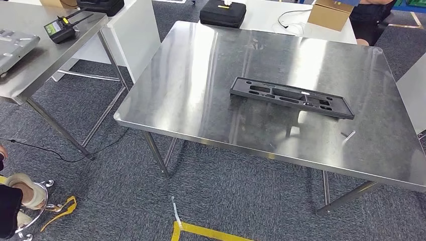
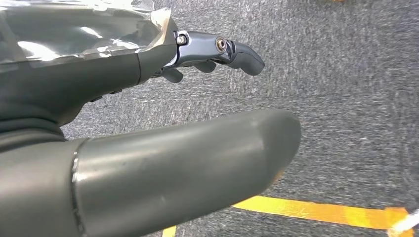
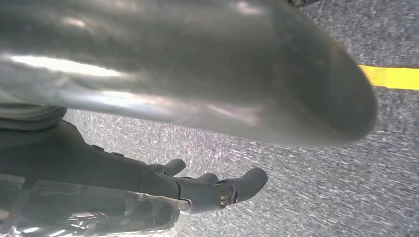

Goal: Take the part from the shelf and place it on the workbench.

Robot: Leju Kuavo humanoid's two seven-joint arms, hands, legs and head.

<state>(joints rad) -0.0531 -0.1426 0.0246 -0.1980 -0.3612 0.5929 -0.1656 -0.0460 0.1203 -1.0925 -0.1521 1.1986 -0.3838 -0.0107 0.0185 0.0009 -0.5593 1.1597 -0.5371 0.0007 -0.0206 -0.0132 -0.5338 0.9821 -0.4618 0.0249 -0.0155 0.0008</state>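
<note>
Steel workbench (image 1: 201,90): shiny top, standing on grey carpet (image 1: 241,201).
Part (image 1: 291,97): black flat tray with cut-outs, lying on the bench near its middle, slightly to the right.
Left hand (image 2: 148,123): over the carpet beside yellow floor tape (image 2: 321,211), fingers apart, holding nothing.
Right hand (image 3: 197,148): over the carpet, fingers apart, holding nothing.

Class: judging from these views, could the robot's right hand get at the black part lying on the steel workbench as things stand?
Probably not yet: the right robot hand hangs over carpet, holding nothing, while the black part lies alone mid-workbench. Nothing blocks it.
</note>
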